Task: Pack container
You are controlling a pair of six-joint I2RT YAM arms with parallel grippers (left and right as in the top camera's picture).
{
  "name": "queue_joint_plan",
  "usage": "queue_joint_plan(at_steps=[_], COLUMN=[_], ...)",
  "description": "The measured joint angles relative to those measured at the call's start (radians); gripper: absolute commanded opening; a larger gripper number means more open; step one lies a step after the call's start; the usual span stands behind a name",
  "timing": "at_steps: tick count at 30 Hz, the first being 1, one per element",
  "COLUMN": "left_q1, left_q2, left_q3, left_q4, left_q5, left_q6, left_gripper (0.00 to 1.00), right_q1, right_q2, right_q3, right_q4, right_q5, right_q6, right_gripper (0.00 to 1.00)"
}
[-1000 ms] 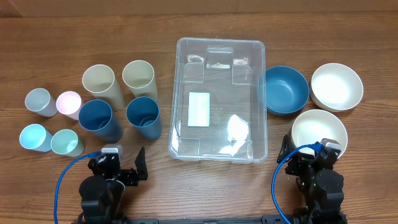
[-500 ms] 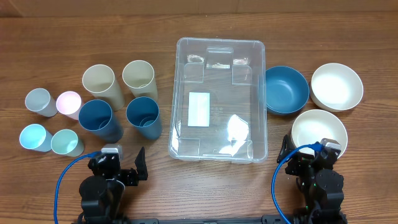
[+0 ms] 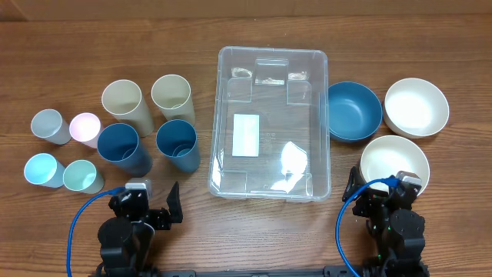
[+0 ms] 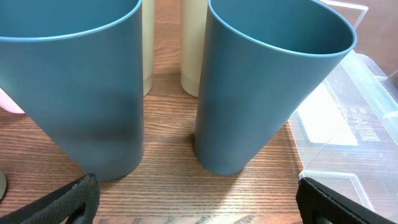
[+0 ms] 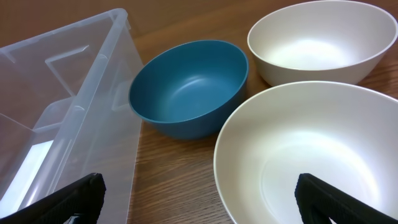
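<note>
The container (image 3: 270, 123) holds only its white label (image 3: 246, 135). Left gripper (image 4: 202, 202) and right gripper (image 5: 199, 199) both gape open, empty. Nothing has moved since earlier.

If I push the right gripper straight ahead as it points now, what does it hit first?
Most likely the near cream bowl: its rim lies just ahead of the open right gripper. The blue bowl sits farther on, to the left. How high the gripper is above the rim is unclear.

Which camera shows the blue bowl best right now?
Right wrist: the blue bowl sits close, whole, its empty inside visible. Overhead shows it smaller from above, beside the container. Left wrist misses it.
</note>
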Motion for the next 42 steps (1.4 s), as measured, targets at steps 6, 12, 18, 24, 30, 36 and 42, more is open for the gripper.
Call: queue_joint_plan(at_steps=[6, 12, 18, 24, 30, 36, 42], left_q1=[0.0, 0.0, 0.0, 0.0, 0.0, 0.0, 0.0], left_q2=[0.0, 0.0, 0.0, 0.0, 0.156, 0.53, 0.861], left_q3=[0.0, 0.0, -0.001, 0.007, 0.237, 0.614, 1.022], left_q4=[0.0, 0.0, 0.018, 0.114, 0.1, -0.056, -0.267], left_q5=[0.0, -0.003, -0.039, -0.038, -0.069, -0.084, -0.104], left_q6=[0.0, 0.0, -0.008, -0.034, -0.037, -0.017, 0.039], left_gripper=[1.0, 1.0, 1.0, 1.0, 1.0, 1.0, 1.0], right_q1=[0.0, 0.0, 0.0, 0.0, 0.0, 0.0, -0.08], right_q2=[0.0, 0.0, 0.0, 0.001, 0.201, 0.495, 0.715], right_q3=[0.0, 0.0, -0.008, -0.002, 0.244, 0.598, 0.835], right_q4=[0.0, 0.0, 0.121, 0.303, 0.177, 0.027, -0.11], right_q5=[0.0, 0.0, -0.043, -0.208, -0.231, -0.178, -0.171], right_q6=[-0.001, 0.0, 0.031, 0.127, 0.153, 0.101, 0.061], right_gripper=[1.0, 1.0, 1.0, 1.0, 1.0, 1.0, 1.0])
